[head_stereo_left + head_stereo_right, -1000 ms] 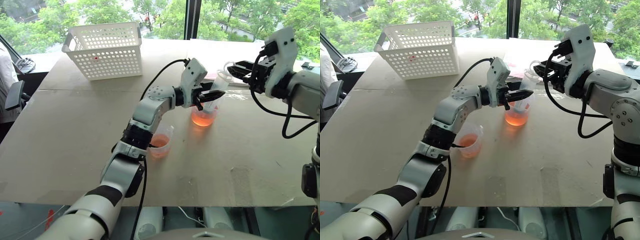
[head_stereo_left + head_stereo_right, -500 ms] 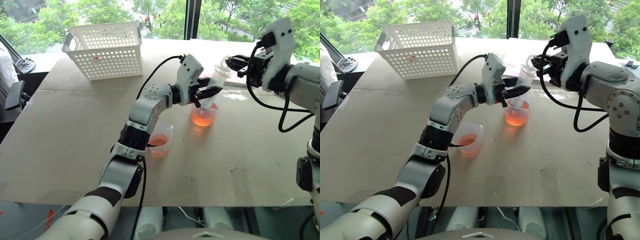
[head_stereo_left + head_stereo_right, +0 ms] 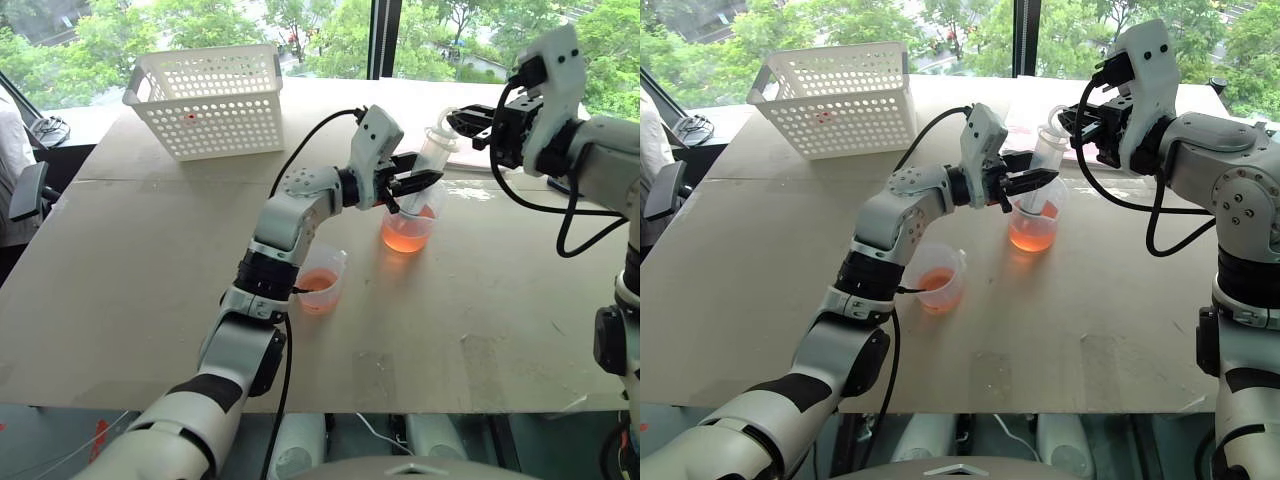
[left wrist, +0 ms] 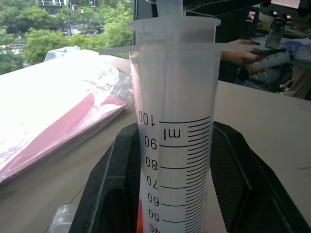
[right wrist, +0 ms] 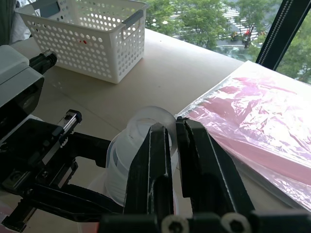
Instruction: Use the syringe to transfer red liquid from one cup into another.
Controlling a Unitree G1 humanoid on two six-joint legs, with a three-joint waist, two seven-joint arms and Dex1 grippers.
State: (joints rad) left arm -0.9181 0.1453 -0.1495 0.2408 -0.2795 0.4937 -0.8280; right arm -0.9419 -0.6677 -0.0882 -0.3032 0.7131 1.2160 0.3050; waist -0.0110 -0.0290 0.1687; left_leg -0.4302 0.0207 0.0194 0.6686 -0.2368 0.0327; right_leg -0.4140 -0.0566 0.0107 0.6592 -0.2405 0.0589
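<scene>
The left gripper (image 3: 412, 184) is clamped on the syringe (image 3: 428, 168) barrel, the right gripper (image 3: 463, 124) pinched on its plunger ring. The syringe is tilted, tip down at 7 o'clock inside the taller beaker (image 3: 408, 226), plunger at 1 o'clock.

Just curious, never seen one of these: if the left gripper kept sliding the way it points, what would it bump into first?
Probably the right gripper, though depth is hard to judge. The left gripper holds the syringe.
</scene>
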